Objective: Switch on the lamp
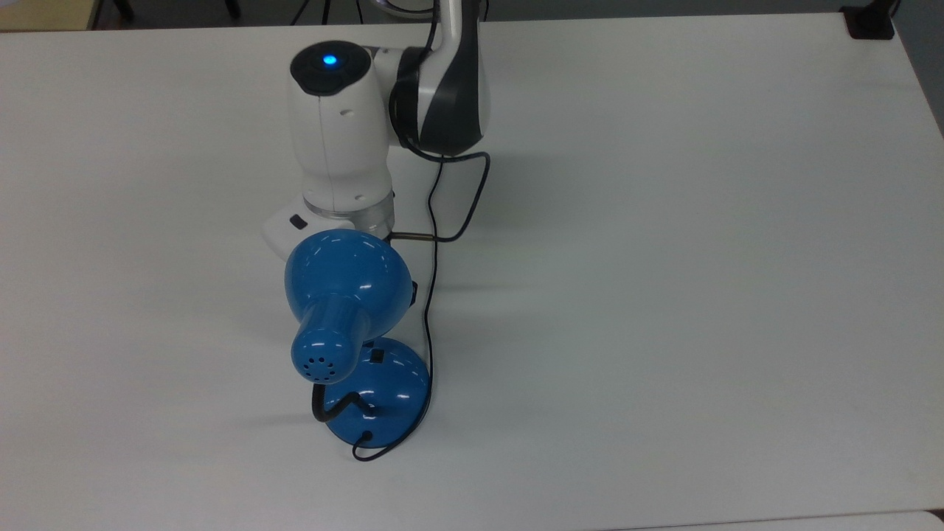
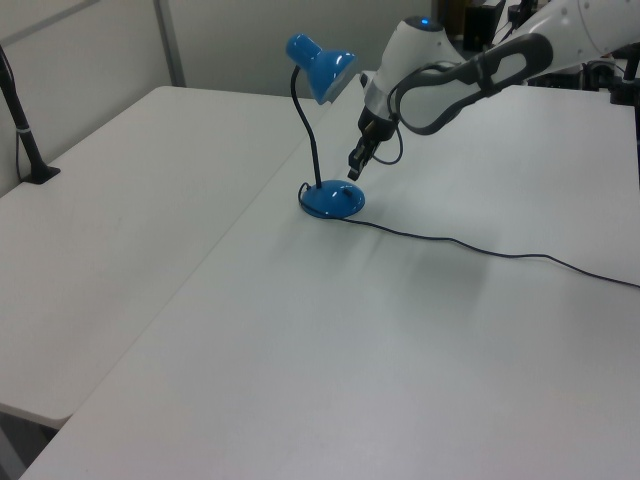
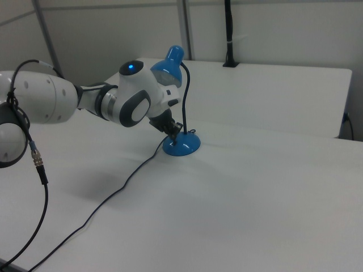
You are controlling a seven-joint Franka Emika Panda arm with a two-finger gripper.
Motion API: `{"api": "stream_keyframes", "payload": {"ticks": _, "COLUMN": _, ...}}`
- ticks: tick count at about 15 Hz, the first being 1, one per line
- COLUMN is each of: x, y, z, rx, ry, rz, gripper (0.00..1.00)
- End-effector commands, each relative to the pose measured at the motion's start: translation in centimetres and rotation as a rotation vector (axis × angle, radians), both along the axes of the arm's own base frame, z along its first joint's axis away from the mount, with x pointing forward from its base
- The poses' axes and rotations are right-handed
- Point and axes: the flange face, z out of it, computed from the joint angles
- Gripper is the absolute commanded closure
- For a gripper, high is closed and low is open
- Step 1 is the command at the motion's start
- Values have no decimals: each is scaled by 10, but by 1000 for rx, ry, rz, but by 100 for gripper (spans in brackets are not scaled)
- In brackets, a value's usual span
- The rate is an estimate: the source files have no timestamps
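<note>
My pincer [image 2: 355, 170] hangs just above the lamp [image 2: 330, 198] base; whether it's parted I cannot tell. Switch [image 1: 377, 358] unpressed, I judge; lamp looks unlit.

**Blue lamp, white and black arm**

The glossy blue metal desk lamp [image 1: 346, 295] has a black gooseneck [image 2: 308, 135], black rocker switch [image 1: 377, 357] and black cord [image 2: 480, 246]. The white-and-black jointed robot arm [image 1: 346, 133] shows a blue light. The flat table [image 1: 664, 258] is plain white.
</note>
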Motion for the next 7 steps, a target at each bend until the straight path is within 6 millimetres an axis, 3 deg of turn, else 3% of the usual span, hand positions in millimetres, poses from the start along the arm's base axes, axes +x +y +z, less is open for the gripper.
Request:
{"api": "stream_keyframes", "payload": {"ticks": 1, "x": 13, "y": 6, "z": -10, "rx": 0, "ry": -34, "rz": -25, "gripper": 100}}
{"api": "stream_keyframes", "payload": {"ticks": 6, "x": 16, "y": 10, "z": -29, "rx": -12, "ry": -41, "rz": -18, "gripper": 100}}
{"api": "stream_keyframes", "payload": {"ticks": 7, "x": 18, "y": 13, "z": -25, "rx": -13, "ry": -53, "rz": -14, "gripper": 100}}
